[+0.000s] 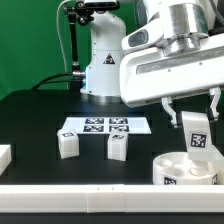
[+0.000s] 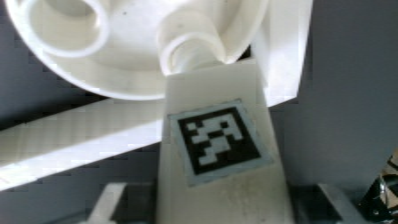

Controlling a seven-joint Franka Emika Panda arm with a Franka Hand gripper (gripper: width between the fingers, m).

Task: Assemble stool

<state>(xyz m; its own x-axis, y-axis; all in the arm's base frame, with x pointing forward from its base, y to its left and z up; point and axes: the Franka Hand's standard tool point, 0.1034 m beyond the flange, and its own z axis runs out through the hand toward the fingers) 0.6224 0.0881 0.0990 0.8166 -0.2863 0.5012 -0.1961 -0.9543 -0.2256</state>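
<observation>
My gripper (image 1: 193, 112) is shut on a white stool leg (image 1: 194, 136), which hangs upright with its black-and-white tag facing out. The leg's lower end is just above the round white seat (image 1: 186, 168) at the exterior view's right. In the wrist view the leg (image 2: 221, 140) runs out from between the fingers (image 2: 121, 200) of the gripper (image 2: 222, 206) toward the seat (image 2: 107, 55). Its tip is next to a socket hole in the seat. Whether the tip touches the seat is unclear. Two more tagged legs (image 1: 68, 144) (image 1: 118, 146) stand on the black table.
The marker board (image 1: 101, 126) lies flat behind the two loose legs. A plain white block (image 1: 5, 157) sits at the exterior view's left edge. A white rail (image 1: 100, 203) runs along the table's front. The robot base (image 1: 100, 60) stands at the back.
</observation>
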